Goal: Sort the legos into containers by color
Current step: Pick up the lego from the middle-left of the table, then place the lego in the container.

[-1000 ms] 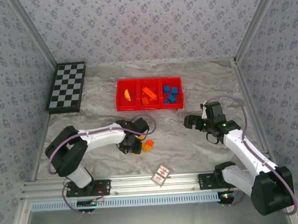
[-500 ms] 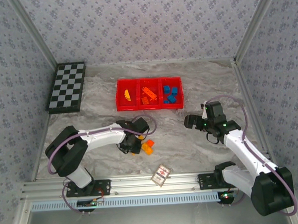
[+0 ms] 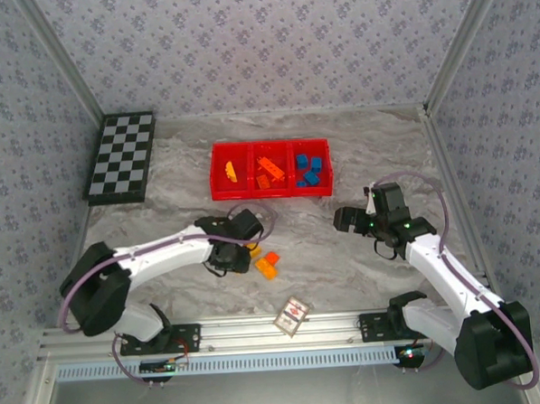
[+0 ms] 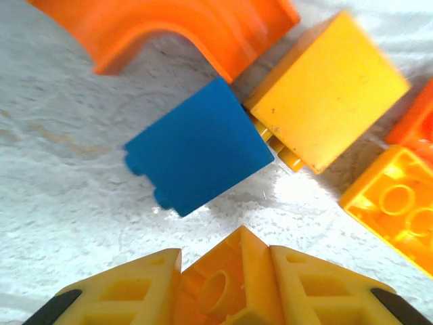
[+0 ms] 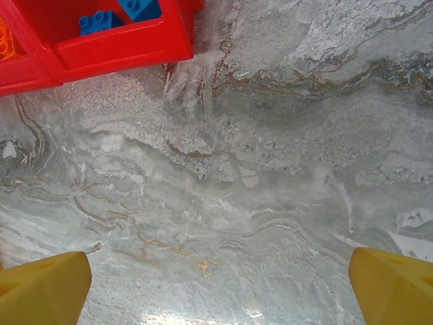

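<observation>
Marbled grey desk (image 3: 385, 142), enclosed by patterned walls; a checkerboard (image 3: 121, 158) is laid at the far left and a small card (image 3: 294, 314) near the front rail. The red tray (image 3: 270, 196) is set at the middle back, its three compartments already stocked: a yellow piece in the left, orange pieces in the middle, blue pieces in the right. Since a second ago the left arm has been stretched out higher over the desk and the left claw (image 3: 226, 255) drawn a little away from the loose pile. Its fingers (image 4: 128, 288), wider then, are now seen clamped on a yellow-orange brick (image 4: 226, 284). The pile is left just ahead of it: a blue brick (image 4: 199, 145) touching a yellow brick (image 4: 325, 91), an orange arch (image 4: 183, 27) beyond them, and another yellow-orange piece (image 4: 396, 203) to the side. Whether the held brick is clear of the desk cannot be told. The right claw (image 3: 348, 219) has not been moved; its fingers are kept wide apart over bare desk, the blue end of the tray close ahead in its wrist view. The pick is judged made and carriage to the tray next. The left compartment is judged the match, though the hue runs close to orange. Several loose bricks are yet to be sorted.
</observation>
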